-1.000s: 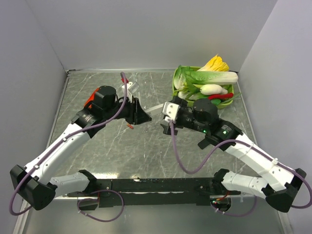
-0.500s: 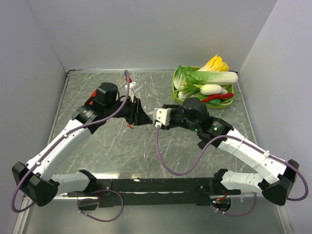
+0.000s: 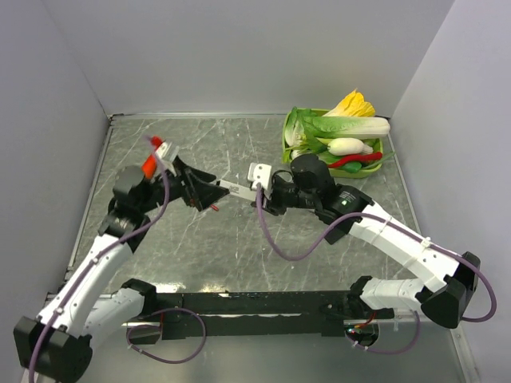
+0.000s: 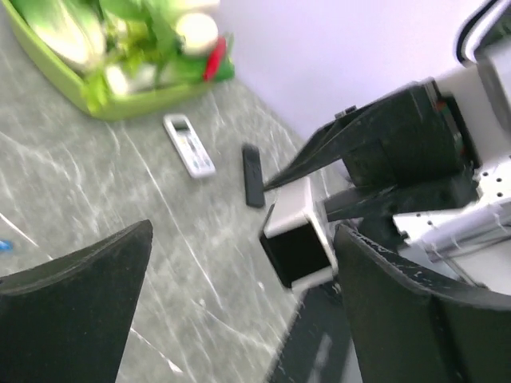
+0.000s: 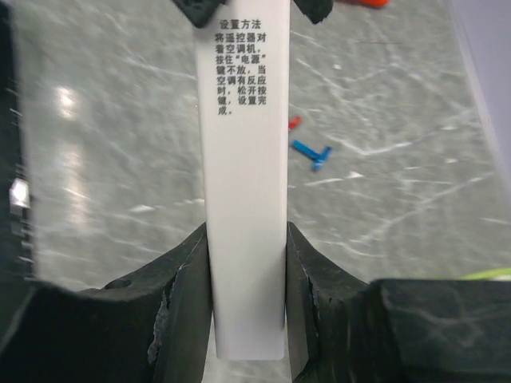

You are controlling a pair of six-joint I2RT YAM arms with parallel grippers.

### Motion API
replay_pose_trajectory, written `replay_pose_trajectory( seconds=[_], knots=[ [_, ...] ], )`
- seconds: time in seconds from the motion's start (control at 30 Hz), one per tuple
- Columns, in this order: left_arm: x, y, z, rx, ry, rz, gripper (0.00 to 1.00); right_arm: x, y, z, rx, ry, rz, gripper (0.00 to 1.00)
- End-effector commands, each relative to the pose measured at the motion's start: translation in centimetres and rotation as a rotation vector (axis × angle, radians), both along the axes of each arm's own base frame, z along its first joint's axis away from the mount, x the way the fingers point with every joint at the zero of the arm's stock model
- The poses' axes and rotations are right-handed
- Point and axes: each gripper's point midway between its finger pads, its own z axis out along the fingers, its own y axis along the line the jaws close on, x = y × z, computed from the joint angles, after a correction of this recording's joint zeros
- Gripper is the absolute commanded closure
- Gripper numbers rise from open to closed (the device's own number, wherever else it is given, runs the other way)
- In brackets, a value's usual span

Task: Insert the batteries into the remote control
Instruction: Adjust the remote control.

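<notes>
At the far right corner of the grey marbled tabletop [image 3: 200, 251] sits a shallow lime-green plastic tray [image 4: 136, 102]. It is heaped with toy vegetables: a long green-and-white leafy cabbage [image 3: 335, 126] lies across the top, a white radish [image 3: 350, 145] just in front of it, a red chilli [image 3: 355, 159] by the near rim and a yellow leafy piece [image 3: 355, 102] at the far side. Near the tray, a short white remote with buttons [image 4: 189, 144] and a slim black remote [image 4: 252, 174] lie side by side on the tabletop.

The long, slim white bar-shaped remote control [image 3: 236, 189] is held level above the middle of the tabletop, its printed face towards the right wrist camera. The right pincer [image 5: 247, 263] pinches it by one end, one finger pressed to each long edge. That arm reaches from its base at the near right corner diagonally up and left, with its wrist pointing left.

The left pincer [image 3: 215, 191] faces it from the other side, fingers spread wide and holding nothing. Its tips flank the remote control's free end; whether they touch it cannot be told. The left arm rises from the near left corner along the left edge, then bends right at the wrist.

One small red-orange cylindrical battery [image 3: 214, 207] lies on the tabletop just below the left pincer, near a small blue T-shaped piece [image 5: 311, 152].
</notes>
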Motion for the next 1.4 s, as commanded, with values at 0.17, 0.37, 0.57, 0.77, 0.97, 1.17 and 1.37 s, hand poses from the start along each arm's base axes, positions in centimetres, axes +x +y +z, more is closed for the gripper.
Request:
replay_pose_trajectory(
  seconds=[0.17,0.37,0.57,0.77,0.97,1.17,1.37],
  knots=[
    [-3.0,1.1,2.6,-0.197,-0.327,-0.059,0.01,-2.9,3.8,6.3,0.357,0.331,0.080,1.00],
    [-5.6,0.3,3.8,-0.239,-0.439,-0.218,0.02,-4.5,5.0,7.5,0.497,0.439,0.152,1.00],
    [-6.4,-0.1,4.5,-0.266,-0.422,-0.294,0.08,-4.7,5.3,7.6,0.528,0.455,0.165,1.00],
    [-6.5,-0.4,5.3,-0.309,-0.394,-0.328,0.25,-5.1,5.1,7.5,0.526,0.435,0.192,1.00],
    [-7.2,-0.6,6.4,-0.389,-0.374,-0.384,0.29,-5.7,5.1,7.6,0.527,0.415,0.233,1.00],
    [-7.6,-0.9,6.8,-0.408,-0.358,-0.426,0.39,-5.9,5.1,7.6,0.529,0.415,0.236,1.00],
    [-7.8,-0.9,7.3,-0.418,-0.372,-0.431,0.53,-5.9,5.2,7.4,0.529,0.420,0.240,1.00]
  ],
)
